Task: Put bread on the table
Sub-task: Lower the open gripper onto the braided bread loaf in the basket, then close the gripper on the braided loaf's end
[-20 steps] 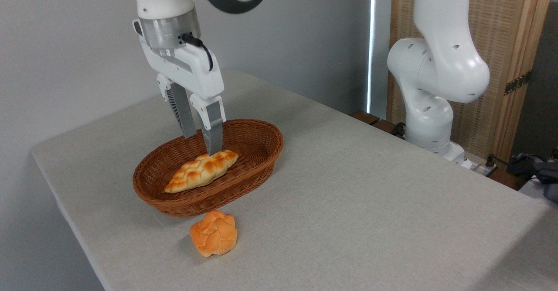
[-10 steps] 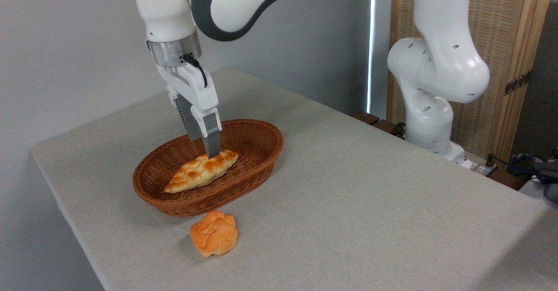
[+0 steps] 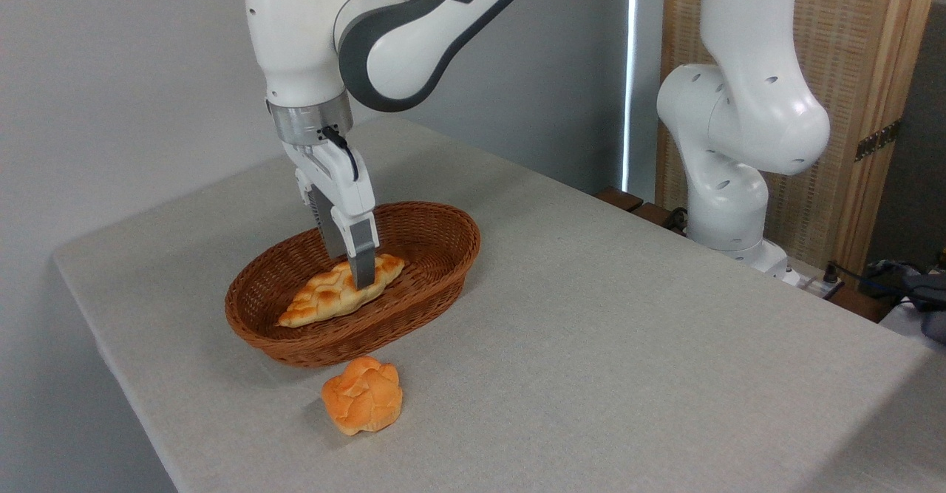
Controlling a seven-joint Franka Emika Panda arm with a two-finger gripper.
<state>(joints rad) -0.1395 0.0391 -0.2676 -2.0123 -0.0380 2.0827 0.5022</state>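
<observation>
The bread [image 3: 323, 298], a braided golden loaf with browned patches, lies lengthwise in the brown wicker basket [image 3: 443, 219] on the table [image 3: 628, 345]. My gripper [image 3: 352, 268] reaches straight down into the basket over the loaf's right half. Its fingers stand on either side of the loaf. The near finger [image 3: 362, 256] covers part of the loaf's front, and the far fingertip shows just behind the bread. The jaws still look apart, so the gripper is open.
A small round orange knotted bun [image 3: 362, 395] sits on the cloth just in front of the basket. The arm's white base [image 3: 728, 182] stands at the table's far right edge. The table's left edge runs close to the basket.
The gripper turned about its vertical axis, shifted slightly right and came down, so its fingers now straddle the loaf. Bread, basket and bun have not moved.
</observation>
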